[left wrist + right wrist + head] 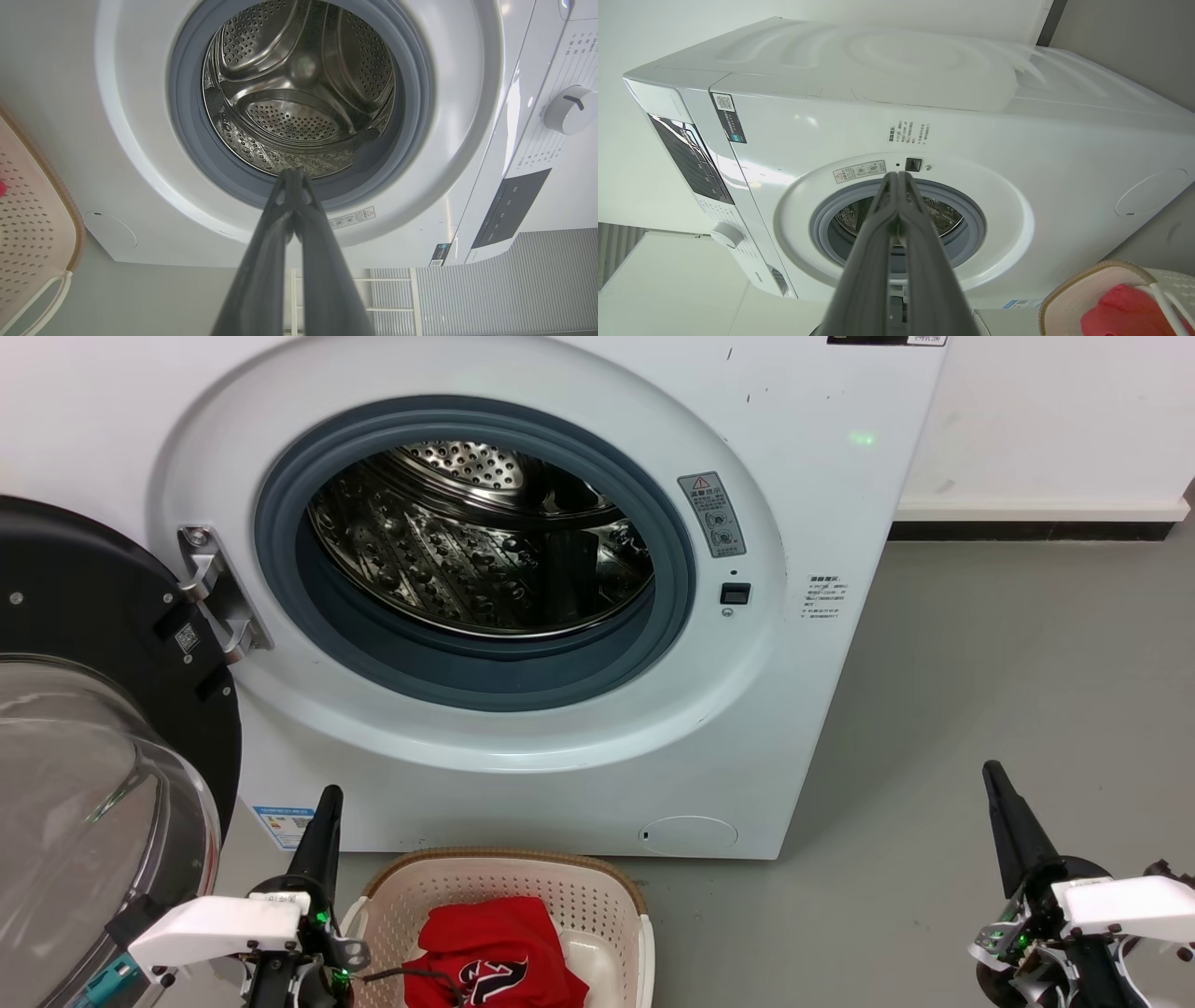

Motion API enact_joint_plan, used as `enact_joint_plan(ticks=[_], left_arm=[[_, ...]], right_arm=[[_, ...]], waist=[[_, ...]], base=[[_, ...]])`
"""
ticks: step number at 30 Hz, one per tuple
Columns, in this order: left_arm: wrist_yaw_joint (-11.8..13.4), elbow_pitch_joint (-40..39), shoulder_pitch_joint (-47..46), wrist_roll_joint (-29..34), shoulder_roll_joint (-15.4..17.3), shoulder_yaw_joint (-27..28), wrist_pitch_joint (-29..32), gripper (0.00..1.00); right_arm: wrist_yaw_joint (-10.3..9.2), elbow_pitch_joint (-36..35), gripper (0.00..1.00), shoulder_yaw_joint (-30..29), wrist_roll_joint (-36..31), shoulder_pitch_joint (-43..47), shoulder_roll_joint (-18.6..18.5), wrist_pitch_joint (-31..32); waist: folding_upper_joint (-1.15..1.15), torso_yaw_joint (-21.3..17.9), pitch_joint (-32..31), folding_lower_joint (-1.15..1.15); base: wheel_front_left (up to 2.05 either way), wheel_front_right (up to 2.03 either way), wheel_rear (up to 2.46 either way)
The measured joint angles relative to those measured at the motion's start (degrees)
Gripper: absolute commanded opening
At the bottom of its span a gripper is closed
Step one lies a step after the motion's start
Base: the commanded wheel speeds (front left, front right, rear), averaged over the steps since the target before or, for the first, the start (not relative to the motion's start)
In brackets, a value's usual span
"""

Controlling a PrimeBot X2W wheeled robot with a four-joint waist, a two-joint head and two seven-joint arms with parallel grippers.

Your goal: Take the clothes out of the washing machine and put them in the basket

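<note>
Near: my left gripper (329,796), fingers pressed together and holding nothing, stands just left of the basket (504,855) | my right gripper (991,772), likewise pressed together, is well off to the right | red clothes (495,938) lie in the basket, nearer my left | beyond: the washing machine (822,523) with its drum (467,551) showing bare steel.

White washing machine (560,784) standing open, red logo clothes (490,943) heaped in cream basket (597,896) just before it

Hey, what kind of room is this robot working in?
Probably a laundry area, or a room set up as one: a white front-loading washing machine with its door open, and a basket holding red clothes on a plain grey floor.
</note>
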Motion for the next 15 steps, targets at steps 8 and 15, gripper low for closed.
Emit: enact_joint_plan(ticks=[8, 15], left_arm=[[-0.26, 0.03, -0.34, -3.32, -0.04, 0.33, 0.79, 0.0], [-0.51, 0.07, -0.48, -6.1, -0.09, 0.66, 1.45, 0.0]], right_arm=[[0.0, 0.51, 0.0, -0.48, 3.14, -0.3, 0.05, 0.57], [0.0, 0.97, 0.0, -0.94, 5.78, -0.91, 0.15, 1.13]], waist=[[0.0, -0.01, 0.11, 0.0], [0.0, -0.02, 0.2, 0.0]], base=[[0.0, 0.0, 0.0], [0.0, 0.0, 0.0]])
